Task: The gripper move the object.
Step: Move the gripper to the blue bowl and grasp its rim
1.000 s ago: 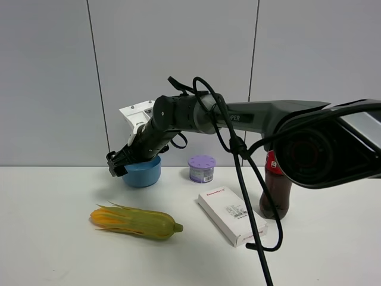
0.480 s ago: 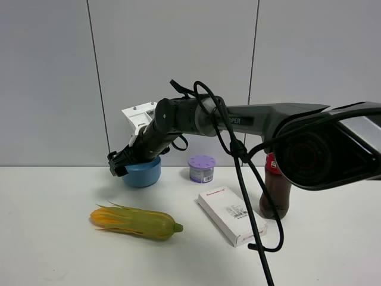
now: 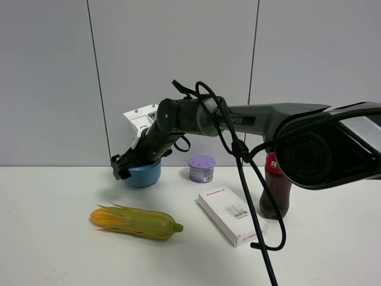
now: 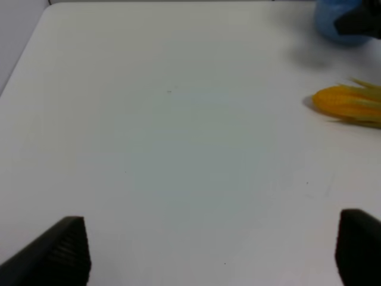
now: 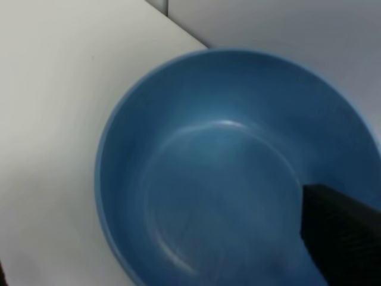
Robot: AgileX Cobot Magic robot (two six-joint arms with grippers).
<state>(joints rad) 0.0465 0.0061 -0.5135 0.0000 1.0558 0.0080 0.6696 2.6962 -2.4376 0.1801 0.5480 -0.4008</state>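
Observation:
The light-blue bowl (image 3: 146, 174) stands on the white table (image 3: 71, 250) at the back left, by the wall. My right gripper (image 3: 122, 167) reaches across from the right and hangs over the bowl's left rim. In the right wrist view the bowl (image 5: 226, 173) fills the frame. One black finger (image 5: 342, 238) is over its inside and the other barely shows at the frame's edge, so the right gripper (image 5: 172, 256) is open and holds nothing. My left gripper (image 4: 212, 247) is open and empty over bare table, with the bowl (image 4: 336, 27) far off.
A yellow-green corn cob (image 3: 136, 221) lies in front of the bowl, also in the left wrist view (image 4: 348, 104). A purple-lidded canister (image 3: 202, 168), a white box (image 3: 231, 215) and a cola bottle (image 3: 275, 190) stand to the right. A black cable (image 3: 250, 208) hangs over the box.
My right arm and gripper have shifted slightly to the right over the bowl. The bowl has stayed in place.

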